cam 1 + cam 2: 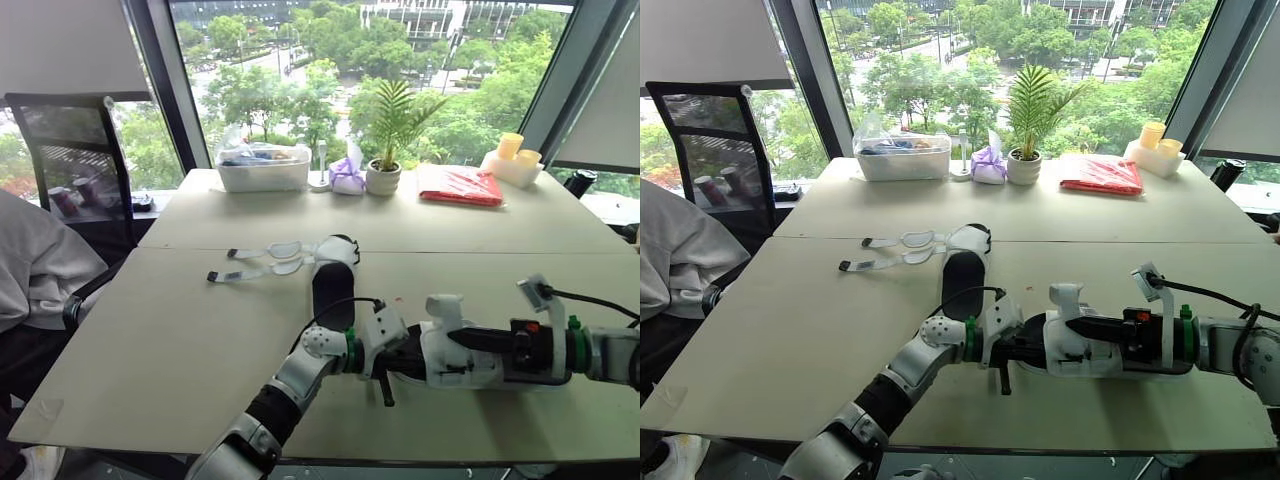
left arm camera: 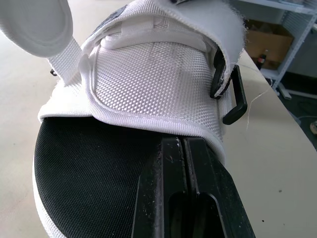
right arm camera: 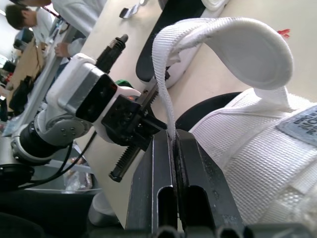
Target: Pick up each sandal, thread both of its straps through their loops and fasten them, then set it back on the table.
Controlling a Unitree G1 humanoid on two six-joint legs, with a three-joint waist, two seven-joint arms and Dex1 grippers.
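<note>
One white sandal (image 1: 331,275) with a black footbed lies mid-table, its two straps (image 1: 255,262) spread open toward the left. The second sandal (image 1: 458,362) sits near the front edge between my grippers. My right gripper (image 3: 174,135) is shut on its white webbing strap (image 3: 237,45), holding the strap's padded end up over the woven upper (image 2: 158,74). My left gripper (image 2: 184,145) is shut, its fingertips resting on the black footbed (image 2: 84,173) just below the upper. A black buckle loop (image 2: 233,99) hangs at the upper's side.
Along the far edge stand a clear plastic box (image 1: 263,167), a small potted plant (image 1: 384,172), a red packet (image 1: 460,185) and yellow cups (image 1: 516,148). A black chair (image 1: 70,150) and a person in grey (image 1: 40,265) are at the left.
</note>
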